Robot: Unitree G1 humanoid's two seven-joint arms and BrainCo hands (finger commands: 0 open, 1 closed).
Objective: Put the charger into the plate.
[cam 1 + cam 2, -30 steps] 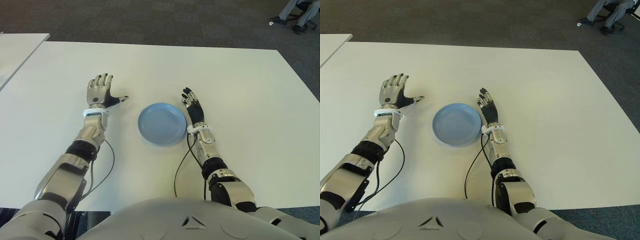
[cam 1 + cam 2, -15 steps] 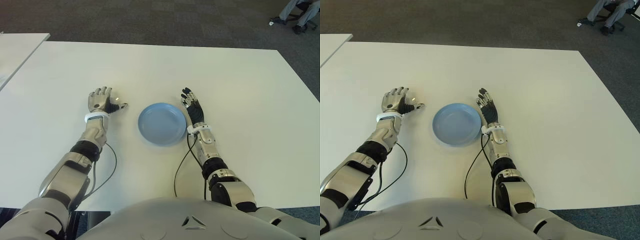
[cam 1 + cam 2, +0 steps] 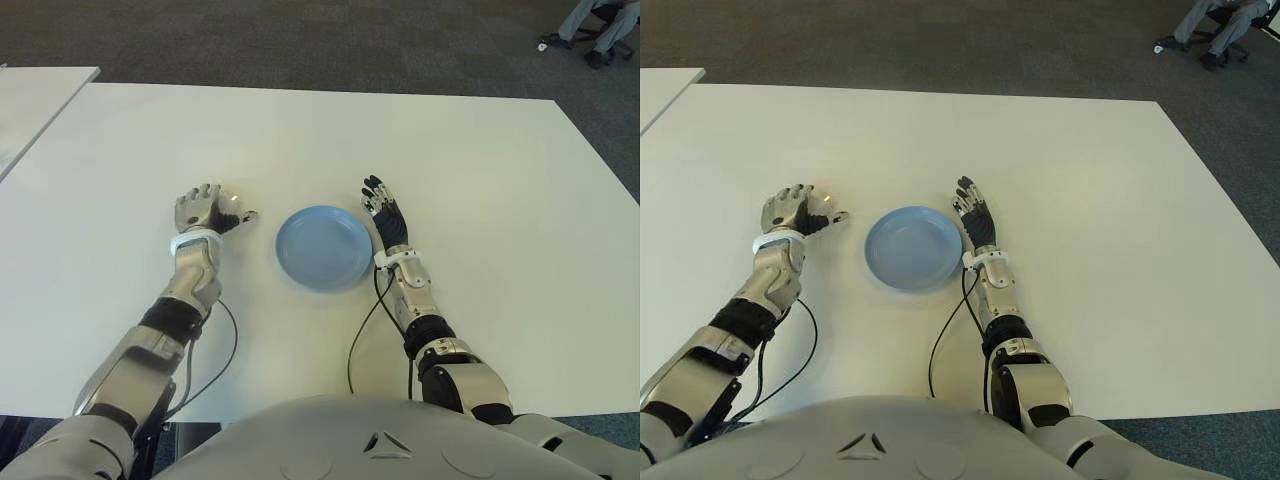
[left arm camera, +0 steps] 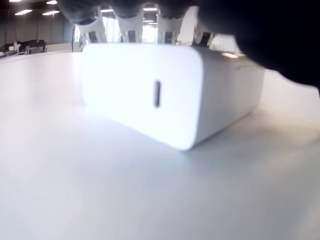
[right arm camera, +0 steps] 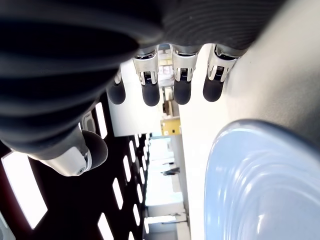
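Note:
The charger (image 4: 145, 95) is a white block with a small slot port, lying on the white table (image 3: 480, 200). My left hand (image 3: 212, 208) is left of the plate, fingers spread open at the charger and its thumb pointing toward the plate; in the eye views the hand hides nearly all of the charger. The round blue plate (image 3: 323, 248) sits between my two hands with nothing in it. On the plate's right side my right hand (image 3: 385, 215) shows with its fingers straight and holding nothing; the plate rim (image 5: 260, 175) shows close by in its wrist view.
A second white table (image 3: 40, 95) stands at the far left. A person's legs and a chair base (image 3: 598, 30) are on the dark carpet at the top right. Black cables (image 3: 362, 335) trail from both wrists toward the table's near edge.
My left hand has drawn back a little toward me and come down at the charger, its fingers still spread. The right hand and the plate have not moved.

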